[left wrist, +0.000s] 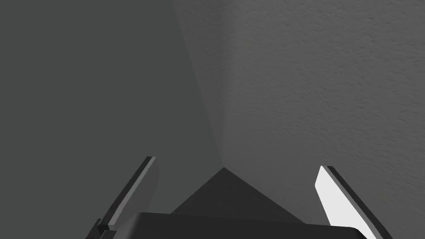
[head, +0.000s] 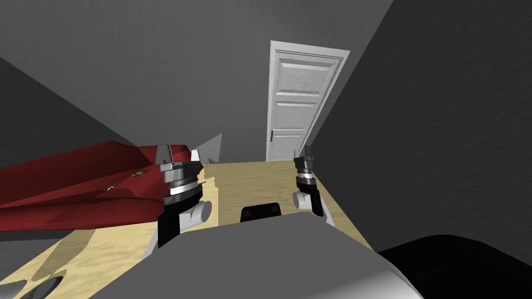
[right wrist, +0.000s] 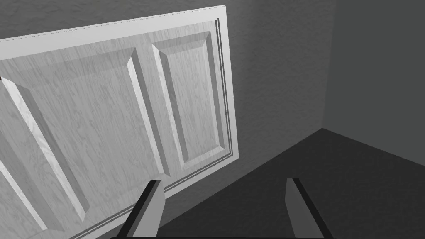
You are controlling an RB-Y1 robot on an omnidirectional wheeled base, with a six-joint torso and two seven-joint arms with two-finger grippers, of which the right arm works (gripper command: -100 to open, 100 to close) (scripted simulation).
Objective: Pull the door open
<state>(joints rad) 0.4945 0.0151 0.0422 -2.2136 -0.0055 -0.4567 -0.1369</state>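
Observation:
A white panelled door [head: 296,104] stands shut at the far end of a narrow passage, well ahead of both arms. A small dark handle [head: 271,136] sits on its left edge. My right gripper [head: 303,152] is raised in front of me, some way short of the door. In the right wrist view this gripper [right wrist: 223,180] is open and empty, pointing at the door's [right wrist: 103,103] panels and frame. My left gripper [head: 180,152] is held up to the left, over the edge of a red cover. The left wrist view shows it [left wrist: 235,162] open and empty.
A bed with a dark red cover [head: 78,181] fills the left side. A grey wall [head: 441,130] runs close along the right of the light wooden floor [head: 249,181]. A black area [head: 457,259] lies at the lower right.

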